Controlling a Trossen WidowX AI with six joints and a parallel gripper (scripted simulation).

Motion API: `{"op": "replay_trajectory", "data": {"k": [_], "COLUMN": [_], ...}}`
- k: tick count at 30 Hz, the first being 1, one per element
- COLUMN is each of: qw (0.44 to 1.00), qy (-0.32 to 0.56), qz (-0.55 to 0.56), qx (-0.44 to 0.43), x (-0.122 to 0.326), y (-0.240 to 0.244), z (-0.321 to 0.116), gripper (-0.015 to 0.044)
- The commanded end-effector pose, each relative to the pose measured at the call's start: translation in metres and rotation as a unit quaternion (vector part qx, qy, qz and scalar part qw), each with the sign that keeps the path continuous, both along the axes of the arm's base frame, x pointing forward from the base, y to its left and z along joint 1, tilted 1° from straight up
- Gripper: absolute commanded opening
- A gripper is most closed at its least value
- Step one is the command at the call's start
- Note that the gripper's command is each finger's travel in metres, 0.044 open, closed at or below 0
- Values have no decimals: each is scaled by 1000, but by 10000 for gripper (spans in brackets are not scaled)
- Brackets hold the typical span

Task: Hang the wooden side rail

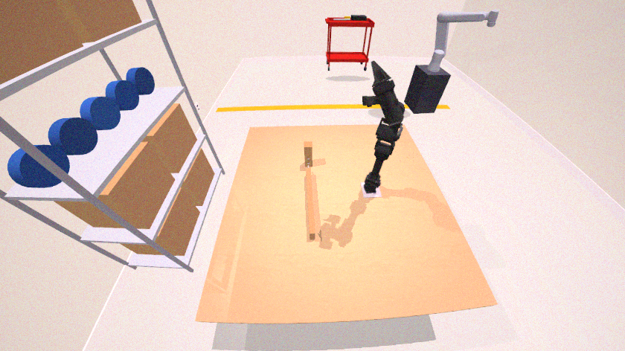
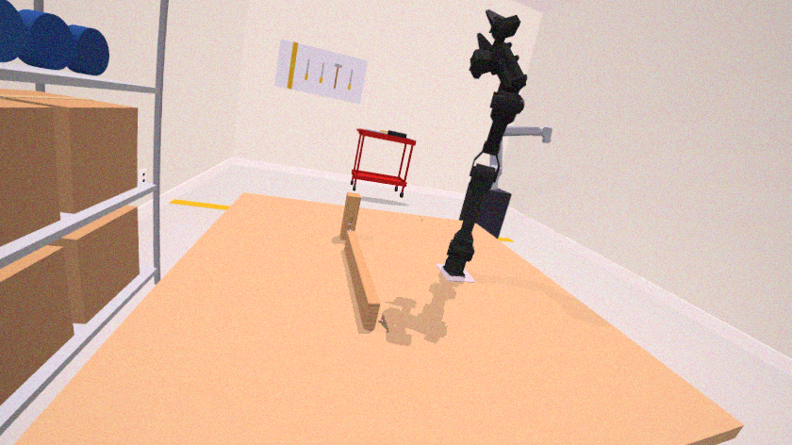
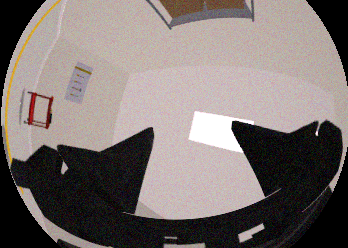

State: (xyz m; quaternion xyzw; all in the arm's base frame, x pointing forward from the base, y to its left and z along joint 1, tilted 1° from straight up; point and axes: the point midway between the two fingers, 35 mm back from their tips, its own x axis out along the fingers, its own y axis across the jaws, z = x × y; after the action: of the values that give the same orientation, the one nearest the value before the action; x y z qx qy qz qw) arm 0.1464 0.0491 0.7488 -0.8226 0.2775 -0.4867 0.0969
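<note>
Two wide-open jaws, released and holding nothing, make up the gripper (image 2: 483, 27) (image 3: 193, 128), high above the table (image 1: 391, 263) (image 2: 262, 370); lowered carelessly toward its left edge, they could knock the wooden side rail (image 1: 312, 204) (image 2: 361, 267) off the headboard post (image 1: 308, 153) (image 2: 351, 208).

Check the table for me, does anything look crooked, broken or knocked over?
Nothing stands out as damaged or toppled: the post stands upright, and the wooden rail runs from near it along the table, looking whole. I can't tell how its hooks sit.
</note>
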Motion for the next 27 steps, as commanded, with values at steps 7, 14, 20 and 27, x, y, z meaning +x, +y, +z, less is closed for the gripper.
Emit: {"op": "replay_trajectory", "data": {"k": [7, 14, 20, 27], "qw": [989, 943, 879, 777], "qy": [57, 131, 194, 266], "qz": [-104, -233, -333, -435], "qx": [-89, -197, -281, -369], "x": [22, 55, 87, 125], "y": [13, 24, 26, 19], "z": [-6, -22, -43, -78], "gripper": [440, 440, 440, 440]}}
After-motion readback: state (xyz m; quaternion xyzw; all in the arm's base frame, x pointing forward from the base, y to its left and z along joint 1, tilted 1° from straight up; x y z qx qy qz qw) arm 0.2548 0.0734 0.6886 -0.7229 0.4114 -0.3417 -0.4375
